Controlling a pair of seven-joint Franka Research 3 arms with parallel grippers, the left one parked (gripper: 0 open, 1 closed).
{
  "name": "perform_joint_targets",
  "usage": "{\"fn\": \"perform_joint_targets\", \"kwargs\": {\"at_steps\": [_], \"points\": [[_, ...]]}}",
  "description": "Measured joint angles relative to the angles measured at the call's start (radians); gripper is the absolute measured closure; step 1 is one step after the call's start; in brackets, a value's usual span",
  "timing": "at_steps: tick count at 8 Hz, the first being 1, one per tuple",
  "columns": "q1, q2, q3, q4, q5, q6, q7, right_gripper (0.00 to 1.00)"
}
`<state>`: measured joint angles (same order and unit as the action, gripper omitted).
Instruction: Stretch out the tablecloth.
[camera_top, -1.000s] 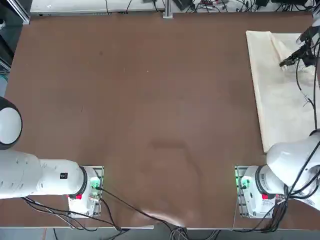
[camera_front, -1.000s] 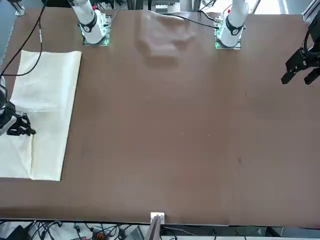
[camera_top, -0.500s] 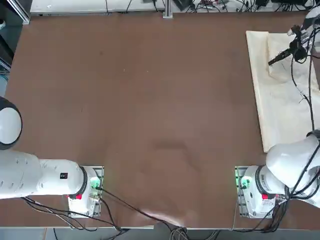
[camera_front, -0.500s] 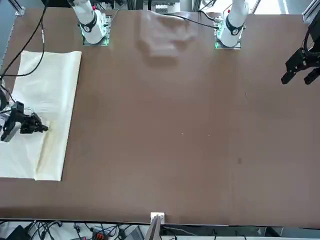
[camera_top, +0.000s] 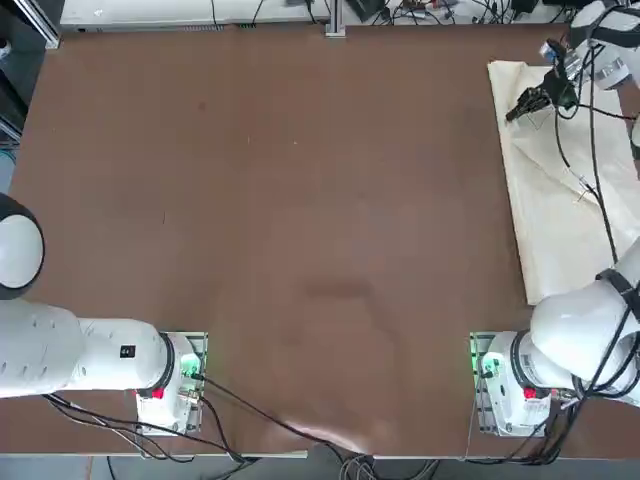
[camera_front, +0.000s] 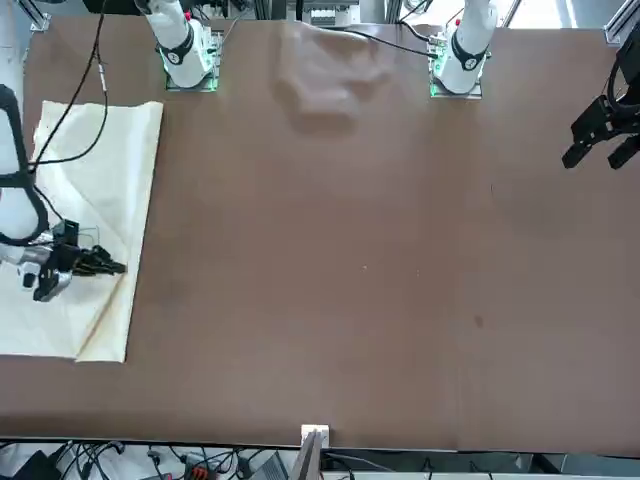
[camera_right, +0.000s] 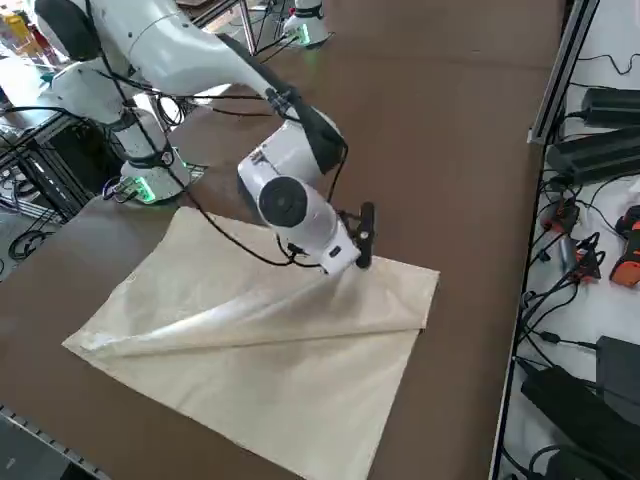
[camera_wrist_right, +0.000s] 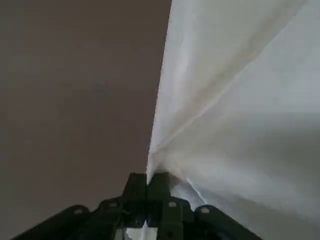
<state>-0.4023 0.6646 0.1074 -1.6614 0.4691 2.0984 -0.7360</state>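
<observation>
The cream tablecloth (camera_top: 560, 210) lies folded at the right side of the brown table (camera_top: 300, 200), seen also in the front view (camera_front: 100, 160) and the right side view (camera_right: 300, 390). My right gripper (camera_top: 512, 110) is low over the cloth's inner edge near its far corner. It is shut on the upper layer of the tablecloth (camera_wrist_right: 240, 125), which rises in a taut diagonal ridge to the gripper (camera_wrist_right: 148, 180). In the right side view the gripper (camera_right: 366, 240) sits at the cloth's far edge, and in the front view the gripper (camera_front: 118, 267) points toward the table's middle.
The right arm's base (camera_top: 505, 380) stands at the near edge just below the cloth. Cables and power units (camera_right: 590, 150) lie beyond the table's far edge. A wide stretch of bare brown tabletop lies left of the cloth.
My right gripper has moved across the cloth toward the table's middle and farther from the base, dragging the upper layer with it. The fold has shifted to the cloth's inner edge.
</observation>
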Motion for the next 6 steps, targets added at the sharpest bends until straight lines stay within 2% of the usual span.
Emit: {"fn": "perform_joint_targets", "kwargs": {"at_steps": [3,6], "points": [[0.076,0.031,-0.003,0.045,0.003,0.021,0.285,0.98],[0.115,0.086,-0.004,0.128,0.074,0.022,0.509,0.98]]}}
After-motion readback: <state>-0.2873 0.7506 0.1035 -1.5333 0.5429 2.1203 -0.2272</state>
